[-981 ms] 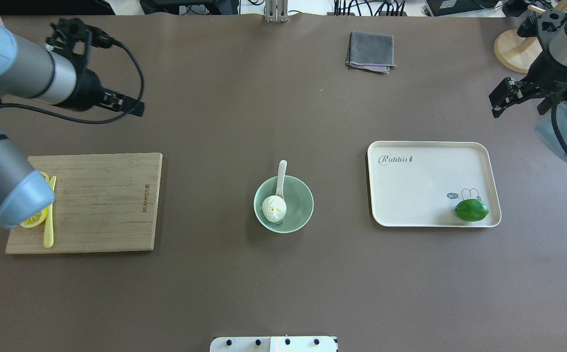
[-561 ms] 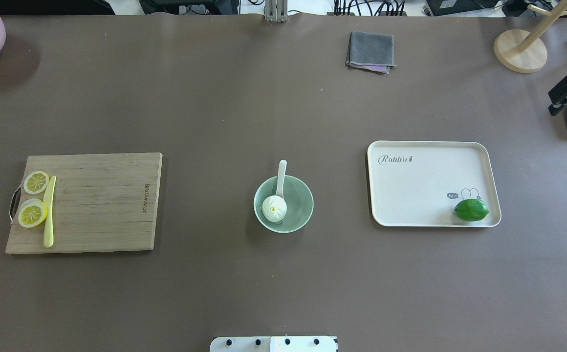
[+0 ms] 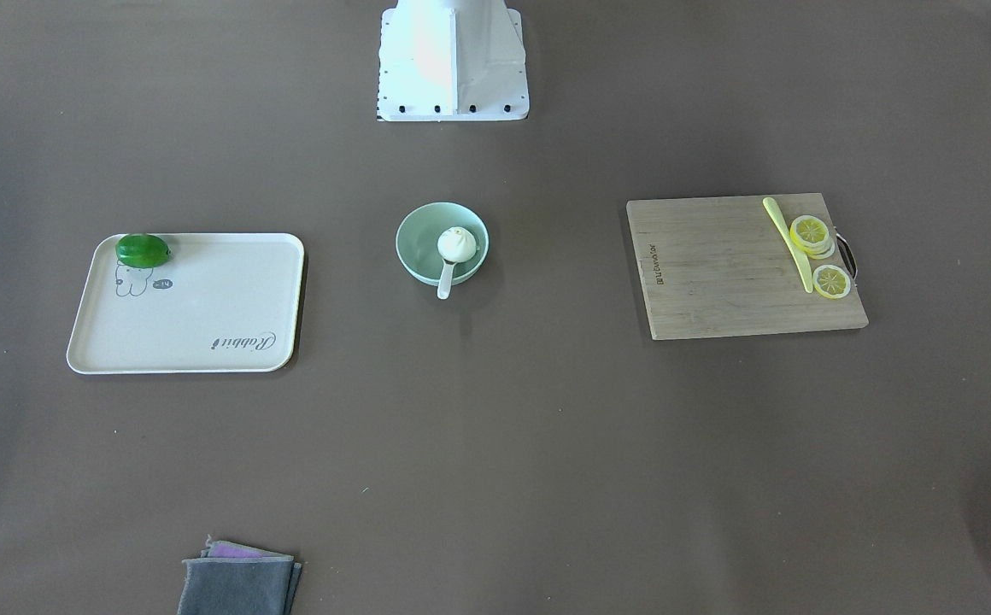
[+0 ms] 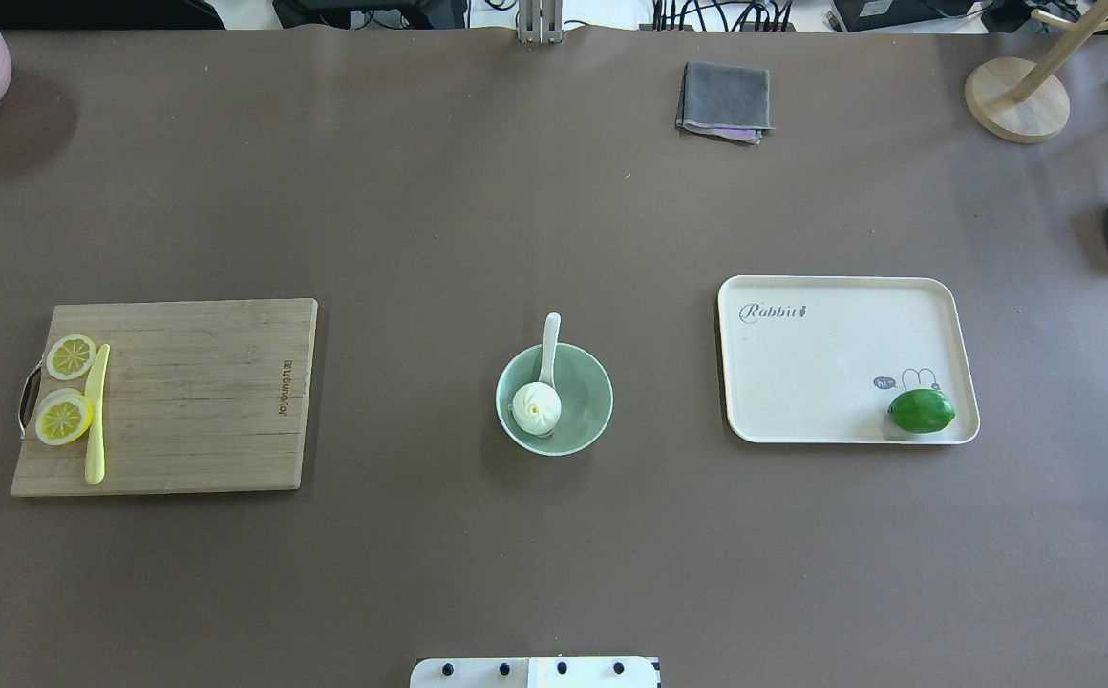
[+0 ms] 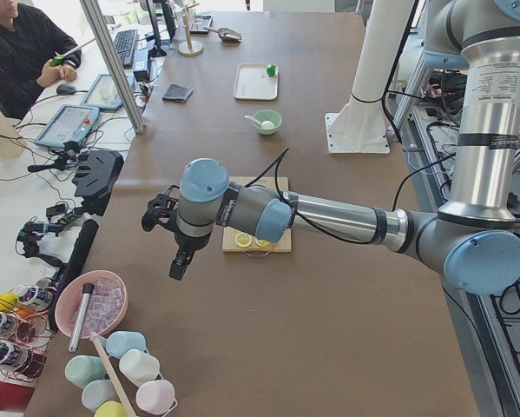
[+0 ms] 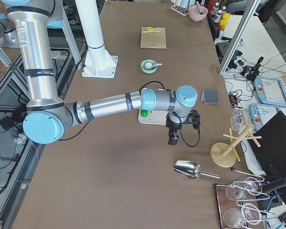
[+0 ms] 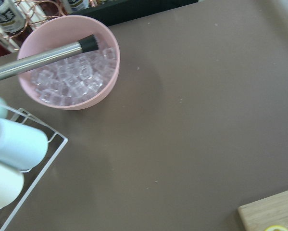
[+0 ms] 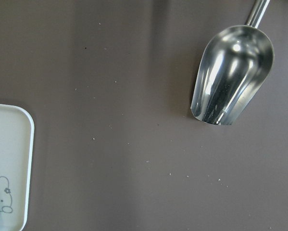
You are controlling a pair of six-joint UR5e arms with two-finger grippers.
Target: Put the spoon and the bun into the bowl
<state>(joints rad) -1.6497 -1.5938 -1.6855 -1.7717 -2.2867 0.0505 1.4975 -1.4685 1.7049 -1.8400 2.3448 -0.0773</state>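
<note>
Where the front-facing camera looks down, the bun sits inside the bowl, covering the scoop of the spoon, whose handle overhangs the bowl's rim. In the side views, the left hand and right hand hang over the counter, well apart from the bowl; I cannot tell whether either is released or clenched.

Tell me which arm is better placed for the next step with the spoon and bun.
Neither clearly: bun and spoon lie in the bowl, so nothing seems left. The bowl sits mid-table; left gripper and right gripper hang at opposite table ends.
</note>
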